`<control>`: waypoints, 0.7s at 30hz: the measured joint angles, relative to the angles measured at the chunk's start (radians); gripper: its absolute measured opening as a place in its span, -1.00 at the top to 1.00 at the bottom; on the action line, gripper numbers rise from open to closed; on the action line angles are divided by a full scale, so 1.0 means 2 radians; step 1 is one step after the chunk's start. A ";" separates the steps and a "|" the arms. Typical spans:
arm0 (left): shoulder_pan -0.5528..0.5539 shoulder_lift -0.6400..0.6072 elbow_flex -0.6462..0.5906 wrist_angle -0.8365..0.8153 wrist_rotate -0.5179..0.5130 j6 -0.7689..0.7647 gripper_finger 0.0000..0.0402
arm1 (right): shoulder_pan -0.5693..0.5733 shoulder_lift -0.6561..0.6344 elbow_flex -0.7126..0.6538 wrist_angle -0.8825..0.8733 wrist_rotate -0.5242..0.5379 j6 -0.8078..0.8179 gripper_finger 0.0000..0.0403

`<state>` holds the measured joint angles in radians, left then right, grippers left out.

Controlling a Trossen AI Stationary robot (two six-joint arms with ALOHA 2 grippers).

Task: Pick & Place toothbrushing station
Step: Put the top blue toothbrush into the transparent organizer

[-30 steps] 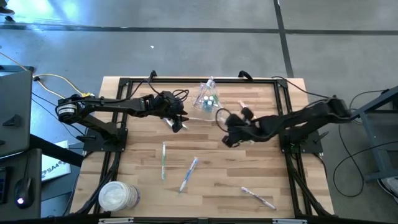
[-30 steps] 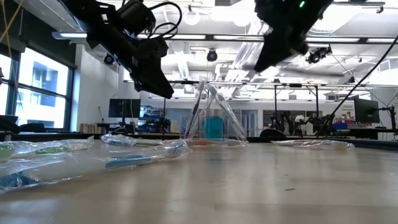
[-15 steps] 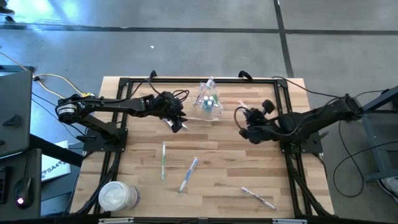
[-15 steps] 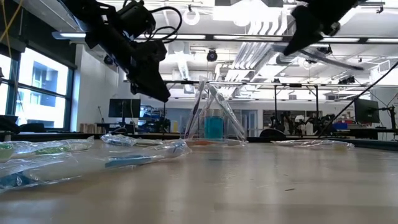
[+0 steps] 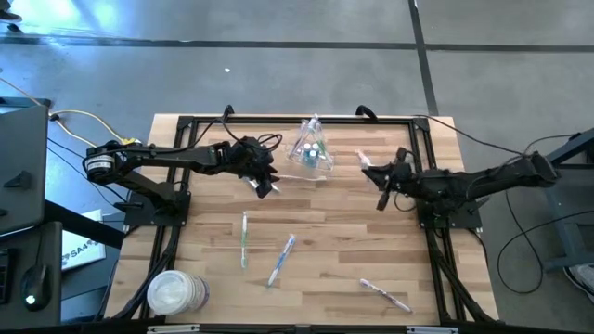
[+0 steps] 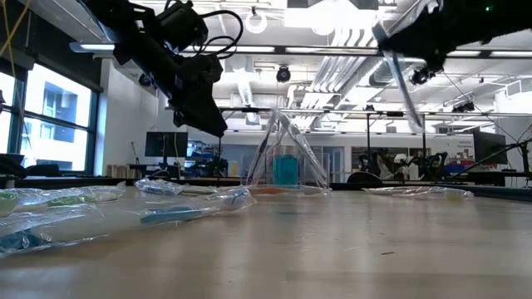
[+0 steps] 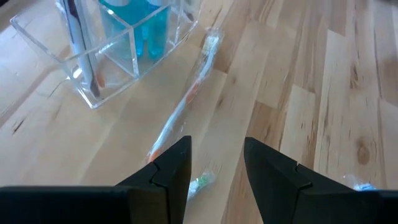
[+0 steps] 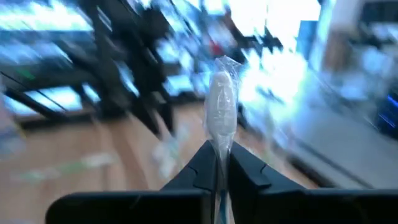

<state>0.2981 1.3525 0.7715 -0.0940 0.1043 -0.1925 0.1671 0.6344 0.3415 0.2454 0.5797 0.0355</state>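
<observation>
The right gripper (image 5: 382, 176) is shut tight on a wrapped brush (image 8: 221, 106). A second ago it was seen lower and nearer the middle of the table (image 5: 325, 232); now it has been pulled back to the right and lifted, and the arm has been stretched out to the right. In the low view the brush (image 6: 402, 83) is held up high, pointing down at a slant. In the high view its white tip (image 5: 368, 163) is seen just left of the fingers.

The left gripper (image 7: 216, 165) has hardly been moved. It is held over the table, just left of the cup (image 5: 312, 148), with its fingers partly apart and nothing between them. Below it, one wrapped brush (image 7: 186, 109) is laid flat beside the cup (image 7: 124, 50).

The clear cup is kept at the far middle of the table, with brushes and blue tubes (image 7: 134, 18) stood in it. Three more brushes are left lying on the near part: a green one (image 5: 244, 238), a blue one (image 5: 281, 259) and a white one (image 5: 385, 294). None of these has been moved.
</observation>
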 joint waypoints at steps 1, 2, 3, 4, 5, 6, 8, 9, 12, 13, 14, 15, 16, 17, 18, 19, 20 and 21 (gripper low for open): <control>0.000 0.000 0.000 0.002 0.000 0.000 0.26 | -0.011 -0.002 -0.015 0.041 -0.027 -0.017 0.94; 0.000 0.000 0.000 0.005 0.000 0.000 0.26 | -0.022 -0.002 -0.030 0.077 -0.048 -0.032 0.95; 0.000 0.000 0.000 0.010 0.000 0.000 0.26 | -0.034 -0.001 -0.041 0.108 -0.063 -0.042 0.95; 0.000 0.000 0.000 0.015 0.000 0.000 0.26 | -0.047 0.003 -0.051 0.135 -0.074 -0.047 0.95; 0.000 0.000 0.000 0.017 0.000 0.000 0.26 | -0.061 0.009 -0.061 0.160 -0.090 -0.051 0.95; 0.000 0.000 0.000 0.019 0.000 0.000 0.26 | -0.075 0.018 -0.069 0.186 -0.111 -0.053 0.94; 0.000 0.000 0.000 0.020 0.000 0.000 0.26 | -0.104 0.037 -0.079 0.236 -0.155 -0.055 0.93; 0.000 0.000 0.000 0.021 0.000 0.000 0.26 | -0.118 0.048 -0.083 0.263 -0.181 -0.055 0.93; 0.000 0.000 0.000 0.020 0.000 0.001 0.26 | -0.155 0.092 -0.085 0.337 -0.254 -0.054 0.94; 0.000 0.000 0.000 0.021 0.000 0.001 0.26 | -0.164 0.108 -0.085 0.362 -0.273 -0.054 0.95; 0.000 0.000 0.000 0.021 0.000 0.001 0.26 | -0.174 0.125 -0.085 0.388 -0.288 -0.053 0.95; 0.000 0.000 0.000 0.020 0.000 0.002 0.26 | -0.183 0.144 -0.085 0.419 -0.298 -0.053 0.95; 0.000 0.000 0.000 0.020 0.000 0.002 0.26 | -0.192 0.164 -0.085 0.447 -0.308 -0.052 0.95; 0.000 0.000 0.000 0.021 0.000 0.002 0.26 | -0.200 0.183 -0.085 0.472 -0.314 -0.051 0.94; 0.000 0.000 0.000 0.020 0.000 0.002 0.26 | -0.209 0.204 -0.085 0.498 -0.320 -0.046 0.93; 0.000 0.000 0.000 0.020 0.000 0.002 0.26 | -0.217 0.225 -0.085 0.523 -0.323 -0.042 0.93; 0.000 0.000 0.000 0.020 0.000 0.002 0.26 | -0.227 0.244 -0.085 0.547 -0.329 -0.035 0.93; 0.000 0.000 0.000 0.020 0.000 0.002 0.26 | -0.236 0.265 -0.085 0.571 -0.333 -0.028 0.93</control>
<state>0.2981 1.3525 0.7712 -0.0532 0.1041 -0.1888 -0.3057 1.1640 0.1722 1.3879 -0.0873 -0.0213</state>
